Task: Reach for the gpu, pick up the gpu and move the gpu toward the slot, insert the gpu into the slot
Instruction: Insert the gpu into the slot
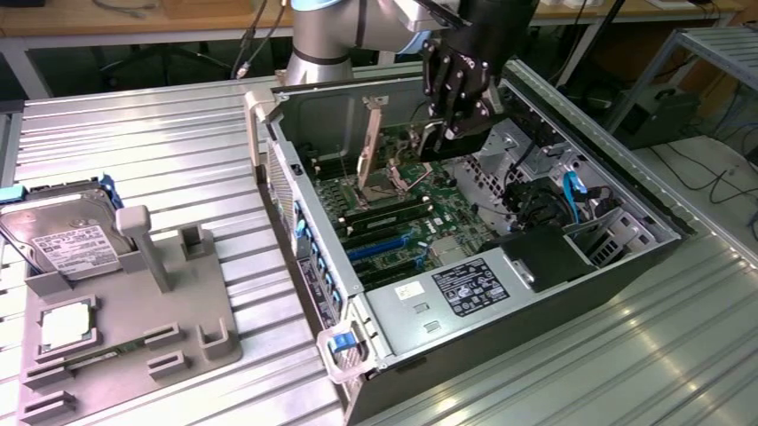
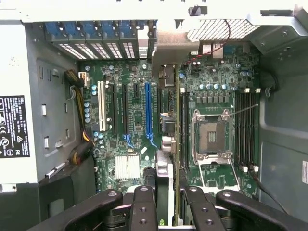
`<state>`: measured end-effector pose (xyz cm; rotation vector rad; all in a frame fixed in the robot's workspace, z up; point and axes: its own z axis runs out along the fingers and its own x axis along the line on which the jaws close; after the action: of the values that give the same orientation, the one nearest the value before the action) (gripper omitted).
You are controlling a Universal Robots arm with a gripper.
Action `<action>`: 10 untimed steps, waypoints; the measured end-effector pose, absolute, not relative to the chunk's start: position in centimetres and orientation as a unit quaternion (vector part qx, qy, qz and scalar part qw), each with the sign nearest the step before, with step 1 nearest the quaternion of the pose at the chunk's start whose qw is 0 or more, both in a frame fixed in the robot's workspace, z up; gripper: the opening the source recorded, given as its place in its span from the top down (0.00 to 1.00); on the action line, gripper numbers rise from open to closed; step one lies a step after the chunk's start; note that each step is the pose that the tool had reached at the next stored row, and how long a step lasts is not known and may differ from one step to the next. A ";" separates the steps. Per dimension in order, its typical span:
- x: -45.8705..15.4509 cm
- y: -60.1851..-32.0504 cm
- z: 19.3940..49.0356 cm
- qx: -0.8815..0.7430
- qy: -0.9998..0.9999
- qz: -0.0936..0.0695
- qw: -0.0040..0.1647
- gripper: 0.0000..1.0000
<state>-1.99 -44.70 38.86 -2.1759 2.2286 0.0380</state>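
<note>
ok so quick status: pickup looks done imo. The gripper [image 2: 168, 202] has its fingers [image 2: 143, 204] closed most of the way in on the gpu [image 2: 169, 45], pinching the thin card between them, so it's def holding it and not hanging empty. In the wrist view you see the card edge-on, running away from the fingers w/ its silver bracket at the far end, toward the back of the pc case [image 1: 474, 284]. What's left is the actual insert. The card is hanging above the green motherboard [image 2: 134, 106], not seated in anything afaict. It also doesn't look lined up w/ the slot [image 2: 148, 113] yet. The long blue connector sits off to one side of the card's edge, and the card is more or less between it and the processor socket [image 2: 211, 137]. So I'd say lift and carry are mostly done, but lining up and pushing in aren't. Pose-wise, in the exterior view the arm comes in from the back and the gripper [image 1: 456, 138] points down into the open case over the far end of the board, wrist roughly vertical, w/ the blue slot [image 1: 385, 244] lower and toward the exterior view's left of it.
</note>
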 end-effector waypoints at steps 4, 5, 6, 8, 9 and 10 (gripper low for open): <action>-2.0 -44.7 38.7 -0.698 0.715 0.014 0.011 0.73; -2.0 -44.7 38.7 -0.698 0.715 0.015 0.010 0.73; -2.0 -44.7 38.6 -0.698 0.715 0.016 0.009 0.73; -2.0 -44.7 38.6 -0.698 0.716 0.018 0.007 0.73; -2.0 -44.7 38.6 -0.698 0.716 0.018 0.007 0.73; -2.1 -44.7 38.5 -0.698 0.716 0.019 0.007 0.73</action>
<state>-2.10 -44.69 38.53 -2.1842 2.2382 0.0581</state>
